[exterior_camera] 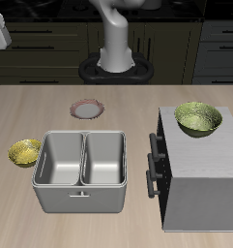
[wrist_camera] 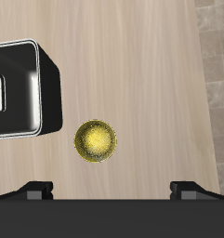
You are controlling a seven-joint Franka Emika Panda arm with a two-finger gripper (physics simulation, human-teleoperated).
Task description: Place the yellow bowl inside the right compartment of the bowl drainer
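The tool [wrist_camera: 112, 191] hangs high above the pale wood-grain table [wrist_camera: 132, 65], its two black fingertips [wrist_camera: 34, 191] set wide apart with nothing between them. Almost straight below it, just off its centre line, the small shiny golden-yellow round bowl [wrist_camera: 96, 141] sits upright on the bare wood. Close beside that bowl stands the grey brushed-metal two-well bowl drainer [exterior_camera: 81, 165], apart from it by a narrow strip of table; the yellow bowl lies next to the left compartment, and both wells are bare inside. Past the drainer, farther from the tool, a small flat round dish with a reddish rim [exterior_camera: 85, 109] lies nearer the robot's base. On the drainer's far side from the tool a big grey box cabinet with black handles [exterior_camera: 200, 179] stands, carrying a larger greenish-yellow bowl [exterior_camera: 198, 118] on its top. Dark cupboards [exterior_camera: 41, 44] run behind the table, and grey floor tiles [wrist_camera: 216, 56] show beyond its edge.
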